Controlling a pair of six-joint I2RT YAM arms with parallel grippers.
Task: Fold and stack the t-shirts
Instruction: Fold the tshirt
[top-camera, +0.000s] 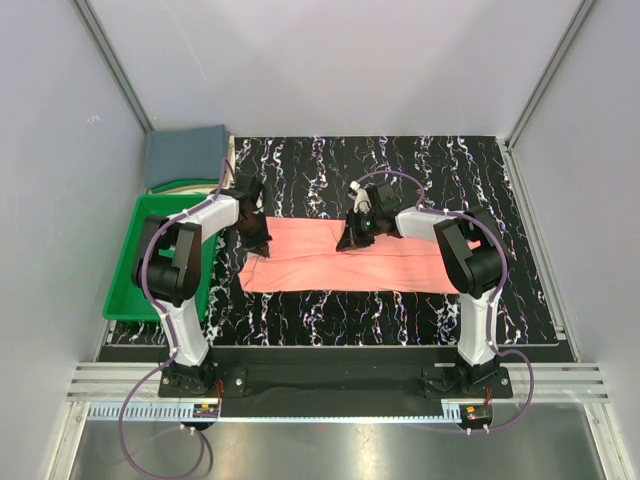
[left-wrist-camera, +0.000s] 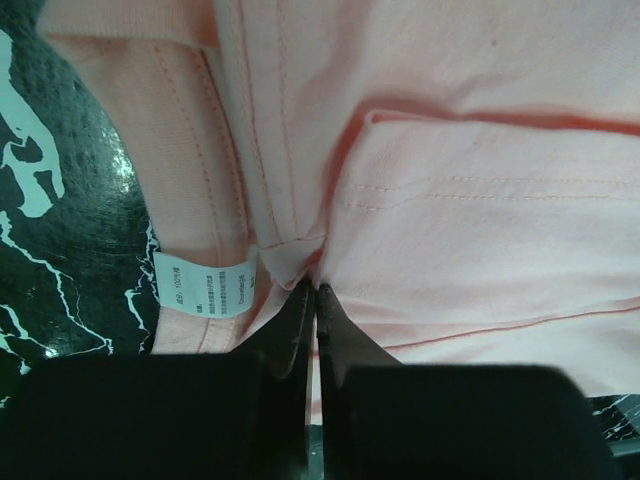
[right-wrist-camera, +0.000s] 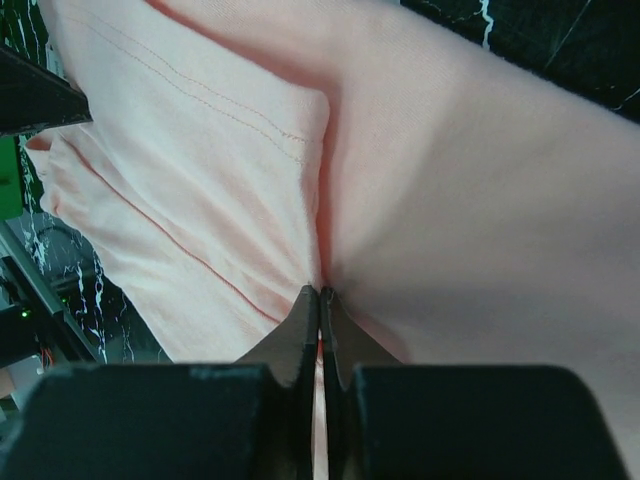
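Salmon-pink cloth lies across the middle of the black, white-veined table mat (top-camera: 430, 165). It is the salmon-pink t-shirt (top-camera: 400, 268), folded into a long band that runs left to right, flat on the mat between the two arms.

The left gripper (top-camera: 258, 235) is down at the band's left end, about midway between its far and near edges. In the left wrist view its two dark fingers (left-wrist-camera: 292, 330) are pressed together, with a small pucker of pink fabric caught right at their tips, so it is clamped on the shirt. Several layers and stitched hems meet at that spot. The small white neck label (left-wrist-camera: 205, 285) lies just to the left of the fingertips, near where the cloth ends and the mat begins.

The right gripper (top-camera: 351, 238) sits on the same lengthwise fold line, near the middle of the band and well apart from the left one. The right wrist view shows its fingers (right-wrist-camera: 300, 335) closed tight as well. Creases in the fabric run into the tips, and a sliver of pink shows between the fingers lower down, so it too pinches the shirt. A folded sleeve or corner with a double-stitched hem lies just left of that pinch.

The slate-blue t-shirt (top-camera: 185, 152) rests folded at the far left corner, beyond the green plastic tray (top-camera: 128, 265). The tray stands beside the mat's left edge, behind the left arm's elbow.
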